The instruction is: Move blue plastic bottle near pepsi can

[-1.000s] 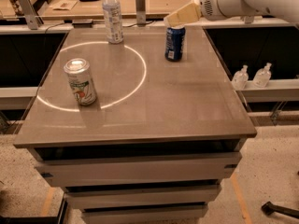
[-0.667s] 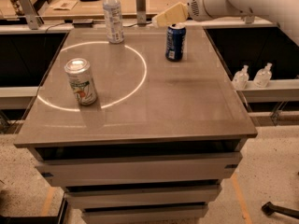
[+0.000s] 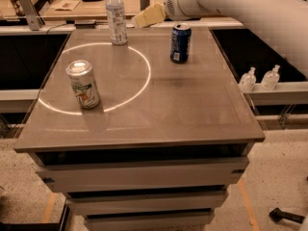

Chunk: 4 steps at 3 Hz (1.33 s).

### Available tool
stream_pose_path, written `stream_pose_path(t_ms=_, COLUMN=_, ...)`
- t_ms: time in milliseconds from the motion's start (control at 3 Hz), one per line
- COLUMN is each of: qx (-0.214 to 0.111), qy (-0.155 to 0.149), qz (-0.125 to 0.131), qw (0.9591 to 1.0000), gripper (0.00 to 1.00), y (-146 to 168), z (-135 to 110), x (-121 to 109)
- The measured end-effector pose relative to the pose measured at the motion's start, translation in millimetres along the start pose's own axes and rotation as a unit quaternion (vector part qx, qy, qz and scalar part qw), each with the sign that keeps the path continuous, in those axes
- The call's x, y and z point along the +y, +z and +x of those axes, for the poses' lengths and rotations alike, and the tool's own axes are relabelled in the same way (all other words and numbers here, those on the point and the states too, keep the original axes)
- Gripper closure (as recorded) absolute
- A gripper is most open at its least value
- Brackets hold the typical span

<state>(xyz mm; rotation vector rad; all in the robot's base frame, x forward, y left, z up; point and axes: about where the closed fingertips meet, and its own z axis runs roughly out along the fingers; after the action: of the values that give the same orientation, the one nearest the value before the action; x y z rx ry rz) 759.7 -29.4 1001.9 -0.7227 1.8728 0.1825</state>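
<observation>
The blue plastic bottle (image 3: 116,16), clear with a white cap and pale label, stands upright at the back left of the table top. The pepsi can (image 3: 180,43), dark blue with a silver top, stands upright at the back, right of the bottle and apart from it. My gripper (image 3: 148,16), with pale yellowish fingers, hangs above the table's back edge between the bottle and the can, a short way right of the bottle and not touching it. The white arm reaches in from the upper right.
A silver-white can (image 3: 83,84) with green and red marks stands at the left on a bright light ring. The grey table (image 3: 159,114) has drawers below. Two small pump bottles (image 3: 260,78) sit on a shelf to the right. Benches stand behind.
My gripper has moved left along the back of the table, from above the pepsi can toward the bottle. The bottle and both cans have not moved.
</observation>
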Motion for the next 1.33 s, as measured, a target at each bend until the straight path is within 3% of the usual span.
stream_pose_path(t_ms=667, qx=-0.01, qy=-0.03, qz=-0.014, qw=0.9994, gripper=0.0, y=35, z=-33, x=47)
stream_pose_path(t_ms=1333, qx=-0.002, qy=-0.016, qz=-0.048, qw=0.9987, gripper=0.0, y=104, z=-41, x=94)
